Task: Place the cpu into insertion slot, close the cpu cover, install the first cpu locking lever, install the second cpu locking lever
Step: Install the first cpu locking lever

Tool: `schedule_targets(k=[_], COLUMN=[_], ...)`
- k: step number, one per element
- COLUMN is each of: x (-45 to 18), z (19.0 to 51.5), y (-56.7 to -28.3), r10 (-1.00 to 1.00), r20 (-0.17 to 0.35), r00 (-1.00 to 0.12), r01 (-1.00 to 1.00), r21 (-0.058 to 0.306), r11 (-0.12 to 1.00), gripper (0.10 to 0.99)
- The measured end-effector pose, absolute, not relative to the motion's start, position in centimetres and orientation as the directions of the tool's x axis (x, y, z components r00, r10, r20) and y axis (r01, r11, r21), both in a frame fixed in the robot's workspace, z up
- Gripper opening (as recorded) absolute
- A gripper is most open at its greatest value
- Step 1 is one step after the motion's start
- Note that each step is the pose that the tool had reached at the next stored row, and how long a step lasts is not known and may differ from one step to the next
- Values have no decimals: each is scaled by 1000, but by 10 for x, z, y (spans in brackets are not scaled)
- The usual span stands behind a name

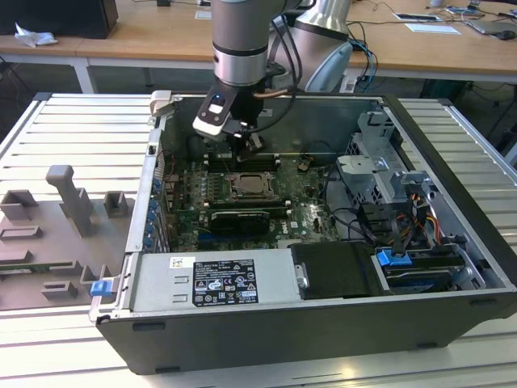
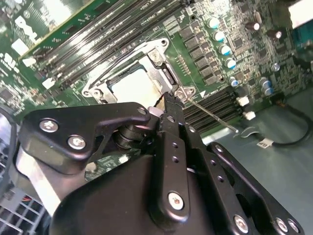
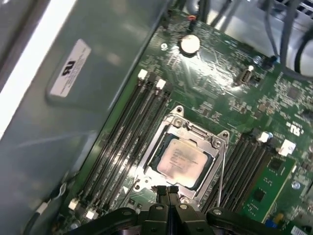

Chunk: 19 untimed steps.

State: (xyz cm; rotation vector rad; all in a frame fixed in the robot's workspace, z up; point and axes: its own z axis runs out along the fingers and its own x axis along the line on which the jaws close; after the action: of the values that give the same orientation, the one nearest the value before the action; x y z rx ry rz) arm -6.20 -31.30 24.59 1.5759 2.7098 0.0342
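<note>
Jaws pressed together and empty, the gripper (image 3: 167, 191) hangs at the near edge of the socket (image 3: 141, 181). The chip (image 3: 182, 160) lies just ahead under its cover (image 3: 194, 133), with a thin lever (image 3: 221, 171) running lengthwise beside them.

cpu (image 3: 183, 160): pale silver-grey square chip, lying flat in insertion slot (image 3: 140, 181); slot: silver-rimmed socket on green board, centre of exterior view; cpu cover (image 3: 194, 132): silver frame, lowered flat around the chip.
</note>
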Motion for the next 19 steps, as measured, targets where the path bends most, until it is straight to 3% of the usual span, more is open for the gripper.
schedule_targets(k=[9, 19], x=[-62, -62], z=[246, 246], y=[-313, -313], r10=[806, 618], r20=[5, 5], r00=[-592, -786], r01=[806, 618], r21=[22, 22], r11=[591, 786], gripper=[106, 106])
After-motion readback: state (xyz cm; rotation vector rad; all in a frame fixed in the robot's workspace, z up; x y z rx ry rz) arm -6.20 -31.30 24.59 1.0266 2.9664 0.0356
